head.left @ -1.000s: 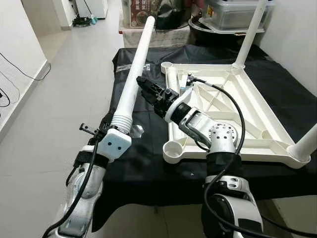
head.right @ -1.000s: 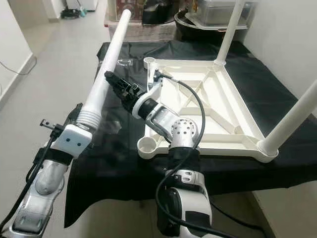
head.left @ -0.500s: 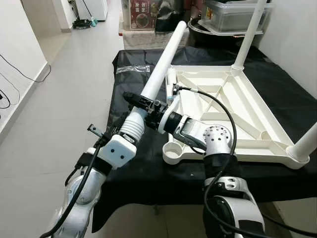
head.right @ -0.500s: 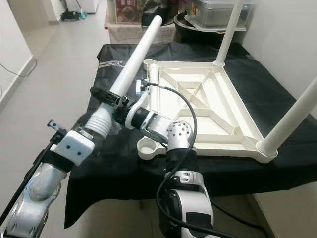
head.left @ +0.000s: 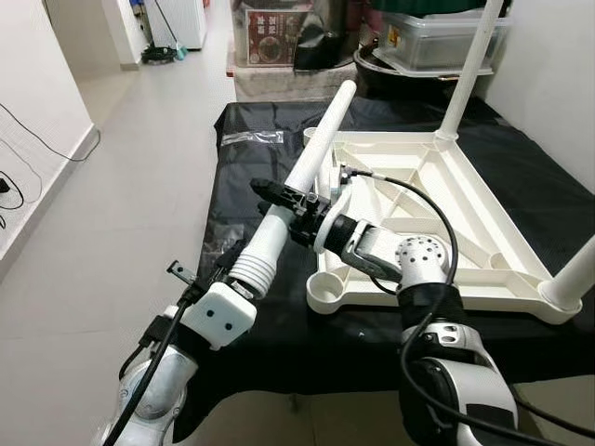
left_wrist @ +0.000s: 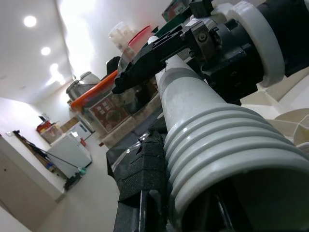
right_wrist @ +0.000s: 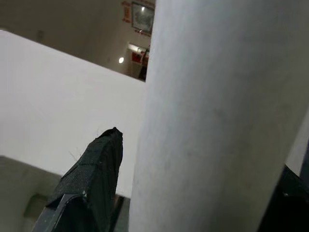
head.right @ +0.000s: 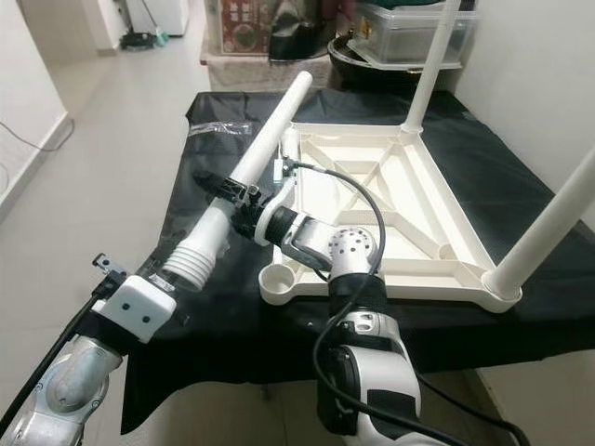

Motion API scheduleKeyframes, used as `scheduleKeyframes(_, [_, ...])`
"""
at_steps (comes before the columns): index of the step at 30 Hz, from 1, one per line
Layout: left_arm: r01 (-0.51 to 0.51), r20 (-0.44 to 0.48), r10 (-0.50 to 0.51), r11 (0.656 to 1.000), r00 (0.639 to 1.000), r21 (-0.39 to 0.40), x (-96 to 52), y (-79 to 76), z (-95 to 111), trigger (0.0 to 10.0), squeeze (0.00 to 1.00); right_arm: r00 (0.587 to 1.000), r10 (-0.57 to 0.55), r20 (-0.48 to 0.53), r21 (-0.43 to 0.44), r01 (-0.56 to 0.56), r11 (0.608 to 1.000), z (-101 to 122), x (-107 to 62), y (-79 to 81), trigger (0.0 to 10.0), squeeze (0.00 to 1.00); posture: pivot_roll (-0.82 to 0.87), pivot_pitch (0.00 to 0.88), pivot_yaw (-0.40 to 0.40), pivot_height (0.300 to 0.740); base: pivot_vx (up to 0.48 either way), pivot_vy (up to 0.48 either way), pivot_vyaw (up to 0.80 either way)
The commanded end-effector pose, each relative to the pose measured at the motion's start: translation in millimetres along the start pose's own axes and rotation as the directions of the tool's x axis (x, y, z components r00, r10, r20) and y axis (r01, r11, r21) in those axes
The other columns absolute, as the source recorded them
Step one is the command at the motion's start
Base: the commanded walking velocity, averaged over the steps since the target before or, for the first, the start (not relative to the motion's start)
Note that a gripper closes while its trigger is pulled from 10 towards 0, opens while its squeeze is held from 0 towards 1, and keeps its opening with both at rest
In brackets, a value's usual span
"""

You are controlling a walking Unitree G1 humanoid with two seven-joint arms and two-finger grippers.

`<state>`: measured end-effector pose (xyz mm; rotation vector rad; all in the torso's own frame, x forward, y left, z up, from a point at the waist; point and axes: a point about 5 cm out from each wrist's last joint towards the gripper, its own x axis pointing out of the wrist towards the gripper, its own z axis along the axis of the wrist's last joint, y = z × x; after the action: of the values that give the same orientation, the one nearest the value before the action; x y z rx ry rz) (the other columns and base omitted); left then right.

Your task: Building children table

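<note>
**Both my grippers on the white table leg**

From my left eye, my left gripper (head.left: 244, 279) holds the threaded end of a long white table leg (head.left: 311, 167), which slants up and away over the black cloth (head.left: 232, 186) toward the far side. My right gripper (head.left: 279, 195) reaches across from the right, its black fingers set on either side of the leg partway up, just above the ridges. Beside it lies the white tabletop (head.left: 465, 214), upside down on the cloth, its ribs showing. One leg stands upright at its far corner (head.left: 469, 70) and another at its near right corner (head.left: 572, 279). The near left corner socket (head.left: 325, 290) is an open round cup with nothing in it. Beyond the cloth there are storage boxes (head.left: 437, 42).

From my right eye the same scene holds: the leg (head.right: 265, 153) crosses above the tabletop's left edge, its far tip near the far left corner.

My left wrist camera looks along the leg's ridged end (left_wrist: 217, 145), with one of my padded fingers (left_wrist: 142, 169) pressed against its side; these fingers are closed on the leg. Further along, my right gripper straddles the leg.

My right wrist camera shows the smooth white leg (right_wrist: 207, 121) up close, with one black finger (right_wrist: 94, 169) on one side and the edge of the other at the opposite side; these fingers clasp the leg.
</note>
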<state>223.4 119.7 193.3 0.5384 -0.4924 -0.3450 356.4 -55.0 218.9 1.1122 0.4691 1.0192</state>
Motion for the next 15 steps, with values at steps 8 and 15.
scheduleKeyframes(8, [0.117, 0.068, -0.114, 0.992, 0.991, -0.044, -3.2, -19.1, 15, 10.0, 0.0, 0.992, 0.075, -0.098, 0.008, -0.074, 0.997, -7, 4.2, 7.7, 10.0, 0.0, -0.04, 0.058, -0.032, 0.74, 0.0, 0.0, 0.0])
scheduleKeyframes(15, [0.125, 0.073, -0.12, 0.991, 0.99, -0.057, -3.1, -23.6, 17, 10.0, 0.0, 0.992, 0.073, -0.105, 0.011, -0.073, 0.997, -7, 5.0, 6.8, 10.0, 0.0, -0.04, 0.058, -0.032, 0.74, 0.0, 0.0, 0.0])
